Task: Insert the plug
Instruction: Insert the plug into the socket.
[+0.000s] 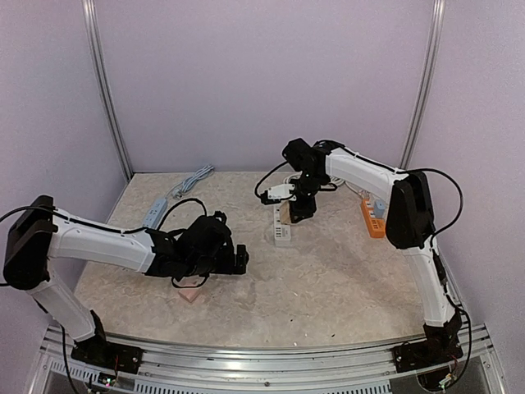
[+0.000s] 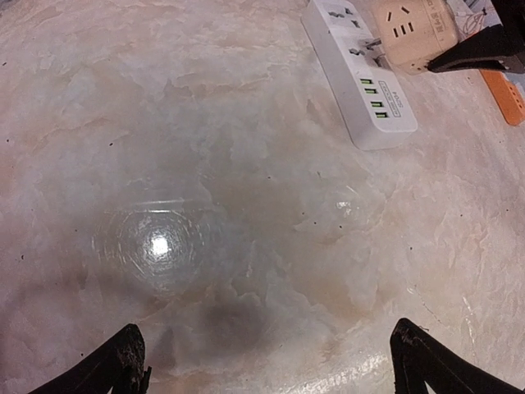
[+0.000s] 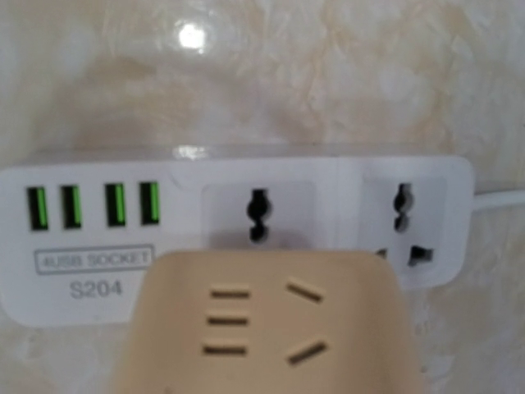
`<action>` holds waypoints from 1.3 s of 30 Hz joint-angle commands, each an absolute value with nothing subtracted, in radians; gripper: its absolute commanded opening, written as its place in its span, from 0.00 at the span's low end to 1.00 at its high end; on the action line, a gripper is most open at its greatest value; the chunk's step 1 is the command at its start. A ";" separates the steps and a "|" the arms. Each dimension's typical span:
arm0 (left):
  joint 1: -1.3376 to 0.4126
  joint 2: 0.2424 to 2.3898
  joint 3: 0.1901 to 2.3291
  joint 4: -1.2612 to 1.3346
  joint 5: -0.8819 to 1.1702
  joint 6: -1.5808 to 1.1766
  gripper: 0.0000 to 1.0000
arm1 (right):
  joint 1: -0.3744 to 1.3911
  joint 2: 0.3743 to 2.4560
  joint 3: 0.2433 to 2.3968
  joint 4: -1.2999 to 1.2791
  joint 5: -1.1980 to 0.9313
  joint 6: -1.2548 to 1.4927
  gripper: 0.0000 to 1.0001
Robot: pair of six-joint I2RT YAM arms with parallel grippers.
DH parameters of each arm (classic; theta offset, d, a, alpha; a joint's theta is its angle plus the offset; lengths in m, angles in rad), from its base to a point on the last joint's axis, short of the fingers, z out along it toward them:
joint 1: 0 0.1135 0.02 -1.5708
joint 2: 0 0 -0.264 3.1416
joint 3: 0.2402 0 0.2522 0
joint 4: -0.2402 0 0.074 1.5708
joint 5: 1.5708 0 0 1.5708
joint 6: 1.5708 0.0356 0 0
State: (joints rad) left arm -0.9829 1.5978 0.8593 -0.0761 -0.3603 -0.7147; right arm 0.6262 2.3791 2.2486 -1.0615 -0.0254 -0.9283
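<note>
Your right gripper is clamped on the tan plug and holds it tilted just over the white power strip, at the socket end, away from the four green USB ports. In the left wrist view the plug's metal pins show bare against the strip's face, so it's not seated. Your left gripper hangs wide open with nothing in it, low over the marbled table, nearer the strip's USB end. An orange strip lies off to the right.
</note>
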 commanded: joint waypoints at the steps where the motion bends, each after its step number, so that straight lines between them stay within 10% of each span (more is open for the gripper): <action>1: -0.997 1.559 0.885 -0.130 -0.385 -0.734 0.99 | 0.626 2.403 2.266 -1.078 -0.032 -0.954 0.00; 39: -1.037 1.436 0.810 -0.183 -0.422 -0.797 0.99 | 0.656 2.330 2.049 -1.207 -0.175 -0.826 0.00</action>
State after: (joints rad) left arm -1.0302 1.4643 0.8288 -0.1772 -0.4061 -0.7841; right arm 0.6247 2.3249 2.1254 -1.0294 -0.0940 -0.8890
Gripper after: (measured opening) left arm 0.990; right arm 0.564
